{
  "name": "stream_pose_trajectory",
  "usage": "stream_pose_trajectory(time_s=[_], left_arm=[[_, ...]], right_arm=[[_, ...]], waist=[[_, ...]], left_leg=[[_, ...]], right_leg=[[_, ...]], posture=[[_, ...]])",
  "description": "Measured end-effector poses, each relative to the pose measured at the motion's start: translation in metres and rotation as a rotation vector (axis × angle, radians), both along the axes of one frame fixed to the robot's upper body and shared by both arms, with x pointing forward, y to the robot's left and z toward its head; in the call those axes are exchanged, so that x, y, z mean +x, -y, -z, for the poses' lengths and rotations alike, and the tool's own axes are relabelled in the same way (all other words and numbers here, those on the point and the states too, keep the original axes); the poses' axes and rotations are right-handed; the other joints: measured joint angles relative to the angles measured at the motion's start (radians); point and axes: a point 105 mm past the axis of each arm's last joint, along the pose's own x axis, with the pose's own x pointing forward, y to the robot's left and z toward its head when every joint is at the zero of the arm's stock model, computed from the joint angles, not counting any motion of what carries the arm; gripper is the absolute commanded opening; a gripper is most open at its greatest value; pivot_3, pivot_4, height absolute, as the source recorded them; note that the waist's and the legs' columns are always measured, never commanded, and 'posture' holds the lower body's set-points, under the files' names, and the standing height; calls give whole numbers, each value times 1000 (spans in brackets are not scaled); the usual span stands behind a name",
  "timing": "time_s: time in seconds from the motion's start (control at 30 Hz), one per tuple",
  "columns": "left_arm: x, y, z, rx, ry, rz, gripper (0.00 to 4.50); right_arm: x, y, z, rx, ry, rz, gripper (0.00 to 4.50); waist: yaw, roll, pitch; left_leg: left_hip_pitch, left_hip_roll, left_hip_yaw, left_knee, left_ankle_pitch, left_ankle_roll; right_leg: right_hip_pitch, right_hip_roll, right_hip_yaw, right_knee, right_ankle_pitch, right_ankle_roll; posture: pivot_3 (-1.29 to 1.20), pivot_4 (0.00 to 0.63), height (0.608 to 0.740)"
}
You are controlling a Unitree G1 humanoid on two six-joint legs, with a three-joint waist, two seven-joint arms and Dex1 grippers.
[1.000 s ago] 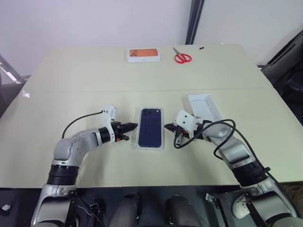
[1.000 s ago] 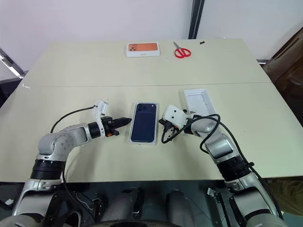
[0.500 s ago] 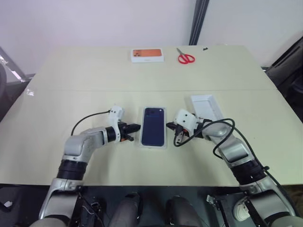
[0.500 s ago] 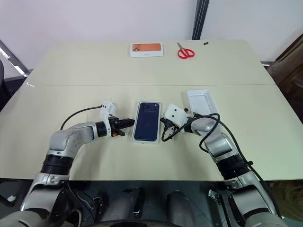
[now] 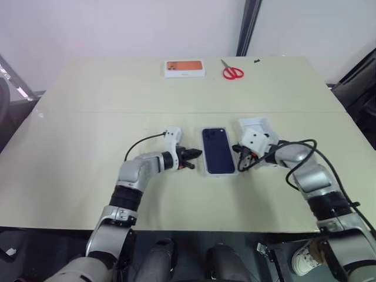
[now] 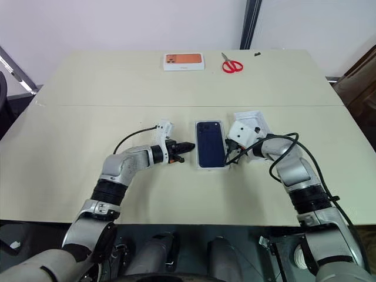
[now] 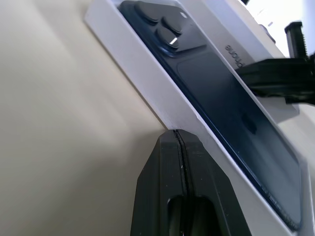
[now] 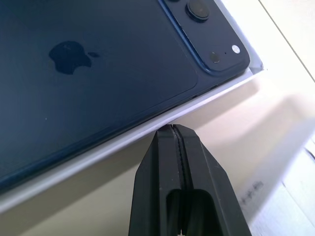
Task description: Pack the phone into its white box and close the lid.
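Claws, left (image 5: 198, 154) and right (image 5: 237, 152), both pinched empty at white box (image 5: 207, 170) long edges; phone (image 5: 217, 150) inside.

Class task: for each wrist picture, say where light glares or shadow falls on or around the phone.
Left wrist view: a bright highlight on a camera lens of the phone; the white box shades the table beside its wall. Right wrist view: soft sheen across the phone's glossy back; a soft shadow on the table around the shut right claw.
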Motion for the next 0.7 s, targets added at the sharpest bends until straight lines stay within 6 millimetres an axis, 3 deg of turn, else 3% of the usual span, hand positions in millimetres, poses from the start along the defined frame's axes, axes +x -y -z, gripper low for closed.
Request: stream_pose_trajectory(time_s=[0.2,0.43,0.5,0.53,0.6,0.7], left_arm=[[11,-9,-4,17,15,17,30],[0,-19,-2,30,51,80,30],[0,-25,-4,38,63,72,0],[2,-28,-5,40,70,64,259],[6,-38,-13,43,105,38,924],[8,-51,-28,56,174,31,2344]], right_arm=[[-2,-1,-1,-3,2,-26,0],[-3,-3,-2,3,-5,-42,0],[-5,-4,-5,43,-31,-40,552],[-5,-4,-9,69,-42,-33,923],[-7,-2,-19,99,-38,-23,1904],[-8,1,-34,111,-1,-6,3430]], waist=[[-7,0,0],[-24,0,0],[-25,0,0],[-25,0,0],[-26,0,0],[-25,0,0]], left_leg=[[0,0,0,-1,0,0],[0,0,0,-1,0,0],[0,1,0,-1,0,0],[0,1,0,-1,0,0],[0,1,0,-2,0,0],[0,1,0,-2,0,0]], right_leg=[[-1,0,1,0,0,0],[-1,0,1,0,0,0],[-2,0,1,0,0,0],[-2,0,1,0,0,0],[-2,0,1,0,0,0],[-2,0,1,0,0,0]], posture=[[0,150,734],[0,150,734],[0,150,734],[0,150,734],[0,150,734],[0,150,734]])
